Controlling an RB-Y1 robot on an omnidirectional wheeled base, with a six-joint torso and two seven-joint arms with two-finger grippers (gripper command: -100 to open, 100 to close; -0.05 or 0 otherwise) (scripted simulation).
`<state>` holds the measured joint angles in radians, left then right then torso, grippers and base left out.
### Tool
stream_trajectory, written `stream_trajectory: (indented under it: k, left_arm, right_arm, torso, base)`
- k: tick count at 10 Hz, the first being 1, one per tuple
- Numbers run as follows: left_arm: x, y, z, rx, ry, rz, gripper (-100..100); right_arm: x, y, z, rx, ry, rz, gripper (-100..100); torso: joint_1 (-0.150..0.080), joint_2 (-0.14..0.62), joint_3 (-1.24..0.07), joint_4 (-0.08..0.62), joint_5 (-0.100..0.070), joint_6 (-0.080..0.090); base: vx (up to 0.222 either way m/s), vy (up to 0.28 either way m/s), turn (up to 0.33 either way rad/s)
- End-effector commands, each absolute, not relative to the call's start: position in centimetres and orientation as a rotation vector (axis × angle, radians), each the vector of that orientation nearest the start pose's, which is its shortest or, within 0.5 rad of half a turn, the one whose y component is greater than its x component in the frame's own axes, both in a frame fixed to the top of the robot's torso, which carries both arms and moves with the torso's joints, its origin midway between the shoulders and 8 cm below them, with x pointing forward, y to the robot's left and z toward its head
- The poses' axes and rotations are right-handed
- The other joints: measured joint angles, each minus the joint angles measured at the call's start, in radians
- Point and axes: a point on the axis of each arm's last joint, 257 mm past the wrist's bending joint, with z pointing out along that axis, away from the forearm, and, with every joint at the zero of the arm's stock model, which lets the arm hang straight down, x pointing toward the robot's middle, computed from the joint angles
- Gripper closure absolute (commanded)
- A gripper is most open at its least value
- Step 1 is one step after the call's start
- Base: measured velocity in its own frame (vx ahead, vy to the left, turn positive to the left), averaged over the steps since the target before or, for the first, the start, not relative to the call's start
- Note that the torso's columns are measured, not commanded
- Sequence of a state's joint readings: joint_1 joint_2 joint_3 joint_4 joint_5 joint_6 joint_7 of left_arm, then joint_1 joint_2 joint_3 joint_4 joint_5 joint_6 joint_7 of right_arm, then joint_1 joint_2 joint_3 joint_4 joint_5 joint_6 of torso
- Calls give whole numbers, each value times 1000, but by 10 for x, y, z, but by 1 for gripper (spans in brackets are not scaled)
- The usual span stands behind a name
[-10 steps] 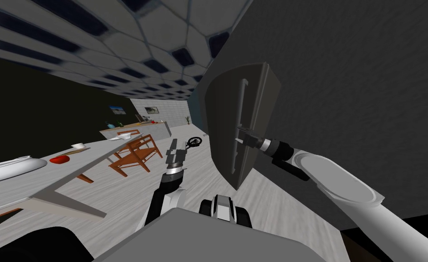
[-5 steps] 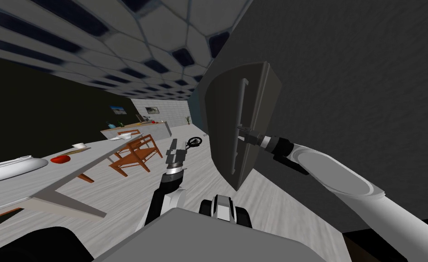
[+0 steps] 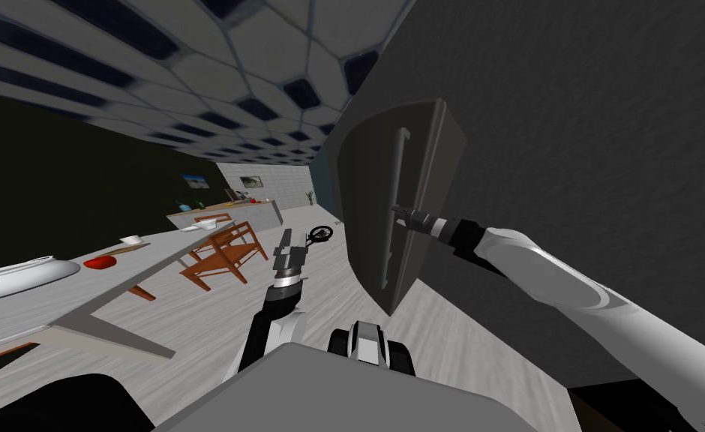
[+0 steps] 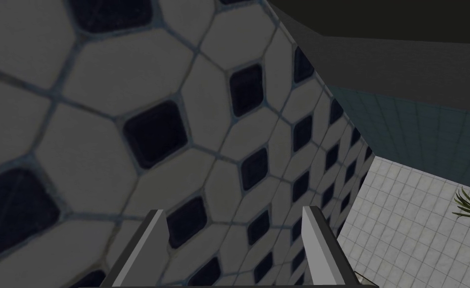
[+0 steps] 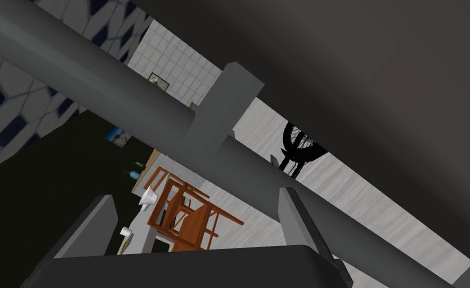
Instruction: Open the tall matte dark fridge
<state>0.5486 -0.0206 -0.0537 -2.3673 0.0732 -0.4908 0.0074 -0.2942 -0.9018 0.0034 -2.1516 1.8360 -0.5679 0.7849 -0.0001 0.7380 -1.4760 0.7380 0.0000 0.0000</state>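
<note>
The tall dark fridge (image 3: pixel 370 180) stands against the dark wall ahead, on my right. A long grey handle (image 3: pixel 398 187) runs down its front. My right gripper (image 3: pixel 397 210) is at the handle's middle, at one of its brackets. In the right wrist view the handle bar (image 5: pixel 104 95) and its bracket (image 5: pixel 226 100) cross just beyond the right gripper (image 5: pixel 195 194). Its fingers (image 5: pixel 96 220) stand wide apart and open, not pressing the bar. My left gripper (image 3: pixel 286 246) hangs low in front of me, open (image 4: pixel 234 211) and holding nothing.
A long pale table (image 3: pixel 118 277) with a white dish (image 3: pixel 13 274) and a red object (image 3: pixel 98 262) stands at my left. Wooden chairs (image 3: pixel 223 255) are beyond it. A black wheeled object (image 3: pixel 318 234) lies on the floor near the fridge. A counter (image 3: pixel 227 211) is far back.
My right arm has risen and reached further in. Its gripper has slid slightly up along the handle. The fridge and my left arm look unchanged.
</note>
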Motion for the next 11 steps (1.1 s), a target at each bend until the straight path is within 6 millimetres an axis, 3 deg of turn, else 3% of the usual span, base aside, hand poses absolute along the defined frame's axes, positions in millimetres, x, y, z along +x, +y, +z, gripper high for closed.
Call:
stream_trajectory:
  k: [1, 5, 6, 8, 10, 11]
  left_arm:
    - [325, 276, 46, -700, 522, -1398, 0]
    - [325, 276, 46, -700, 522, -1399, 0]
    - [325, 276, 46, -700, 521, -1399, 0]
    - [325, 276, 46, -700, 521, -1399, 0]
    - [325, 276, 46, -700, 521, -1399, 0]
    - [325, 276, 46, -700, 521, -1399, 0]
  right_arm:
    - [489, -155, 66, -1717, 95, -1257, -100]
    - [490, -158, 69, -1721, 88, -1272, -100]
    - [490, -158, 70, -1722, 90, -1271, 100]
    - [496, -167, 71, -1724, 109, -1291, 100]
    - [508, -187, 72, -1731, 152, -1329, 100]
    - [508, -187, 72, -1731, 152, -1329, 100]
  torso:
    - [0, 0, 0, 0, 0, 0]
    - [4, -3, -2, -1, 1, 0]
    - [1, -1, -1, -1, 1, 0]
    - [5, 2, 0, 0, 1, 0]
    - [14, 0, 0, 1, 5, -3]
    - [16, -3, -3, 1, 7, -5]
  base:
    - [8, -5, 4]
    - [32, 24, 10]
    - [7, 6, 0]
    - [-73, 167, -95]
    - [-60, 324, -125]
    - [-83, 321, -102]
